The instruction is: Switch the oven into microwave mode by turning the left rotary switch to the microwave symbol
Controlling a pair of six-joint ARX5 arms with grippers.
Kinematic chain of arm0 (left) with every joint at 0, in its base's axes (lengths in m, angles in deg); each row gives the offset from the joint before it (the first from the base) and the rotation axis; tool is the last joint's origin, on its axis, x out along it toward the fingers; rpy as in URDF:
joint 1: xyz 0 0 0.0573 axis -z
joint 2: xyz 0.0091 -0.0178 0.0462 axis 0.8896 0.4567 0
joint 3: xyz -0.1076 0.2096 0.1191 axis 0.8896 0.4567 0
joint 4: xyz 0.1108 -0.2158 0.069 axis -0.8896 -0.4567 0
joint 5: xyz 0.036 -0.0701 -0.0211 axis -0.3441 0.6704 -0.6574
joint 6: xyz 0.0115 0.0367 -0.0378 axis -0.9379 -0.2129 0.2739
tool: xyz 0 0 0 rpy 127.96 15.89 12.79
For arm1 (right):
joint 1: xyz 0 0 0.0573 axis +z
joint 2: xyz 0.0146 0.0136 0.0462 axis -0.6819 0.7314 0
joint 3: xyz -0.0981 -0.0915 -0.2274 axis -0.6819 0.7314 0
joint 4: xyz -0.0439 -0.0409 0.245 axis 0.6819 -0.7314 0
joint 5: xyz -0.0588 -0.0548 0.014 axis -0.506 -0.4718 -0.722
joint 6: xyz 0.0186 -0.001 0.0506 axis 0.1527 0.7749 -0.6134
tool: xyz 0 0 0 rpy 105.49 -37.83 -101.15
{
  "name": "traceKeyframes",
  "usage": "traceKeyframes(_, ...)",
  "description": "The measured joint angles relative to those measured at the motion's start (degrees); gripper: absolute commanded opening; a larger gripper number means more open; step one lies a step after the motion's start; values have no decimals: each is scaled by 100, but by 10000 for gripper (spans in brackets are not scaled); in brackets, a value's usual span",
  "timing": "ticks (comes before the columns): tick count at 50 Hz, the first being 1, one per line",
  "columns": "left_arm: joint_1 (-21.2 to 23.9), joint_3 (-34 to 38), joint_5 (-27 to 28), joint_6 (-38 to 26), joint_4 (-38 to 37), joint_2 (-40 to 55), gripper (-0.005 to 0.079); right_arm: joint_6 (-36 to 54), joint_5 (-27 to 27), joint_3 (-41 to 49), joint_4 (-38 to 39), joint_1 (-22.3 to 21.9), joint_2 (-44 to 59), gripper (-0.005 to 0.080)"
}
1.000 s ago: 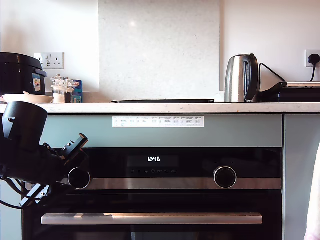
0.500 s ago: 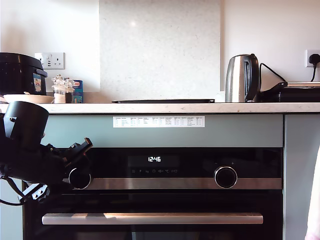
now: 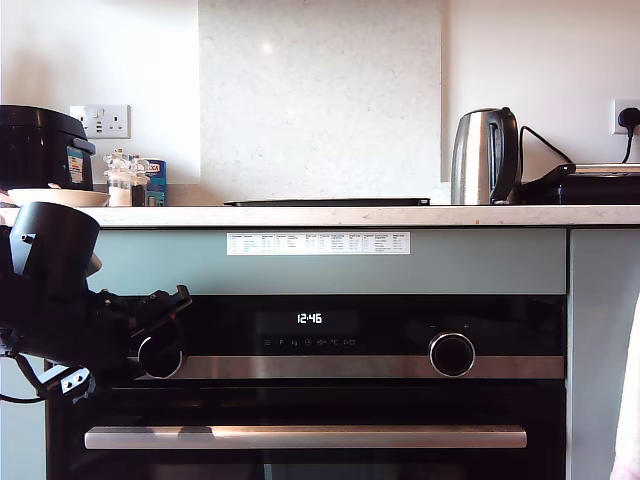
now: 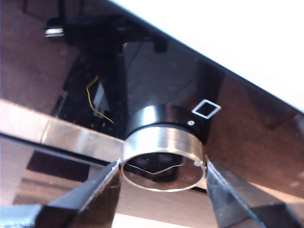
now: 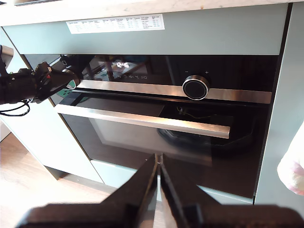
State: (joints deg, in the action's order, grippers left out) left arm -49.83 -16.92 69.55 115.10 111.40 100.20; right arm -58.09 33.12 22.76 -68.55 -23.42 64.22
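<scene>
The oven [image 3: 350,400] has a black glass front, a steel strip and a long bar handle [image 3: 305,437]. Its display [image 3: 308,318] reads 12:46. My first gripper [image 3: 163,340] is on the left rotary switch [image 3: 162,360] at the exterior view's left. In the first wrist view the steel-rimmed switch [image 4: 164,142] sits between the fingers [image 4: 102,190], which press on both its sides. A small white square symbol [image 4: 206,108] is printed on the glass beside it. My second gripper [image 5: 158,164] is shut on nothing, back from the oven door. The other knob [image 3: 451,354] is untouched.
A steel kettle [image 3: 483,157] and a black appliance [image 3: 40,145] stand on the worktop [image 3: 330,215] above the oven. A pale shape [image 3: 628,400] shows at the exterior view's right edge. Green cabinet panels flank the oven.
My first gripper has rolled around the left switch: its upper finger has dropped from a steep upward tilt to nearly level. The display still reads 12:46.
</scene>
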Motion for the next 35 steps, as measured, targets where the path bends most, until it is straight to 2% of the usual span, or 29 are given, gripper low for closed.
traceKeyframes(35, 15, -20, -101, -1123, -11, 0, 339, -2, 0, 0, 0, 0, -2, -12)
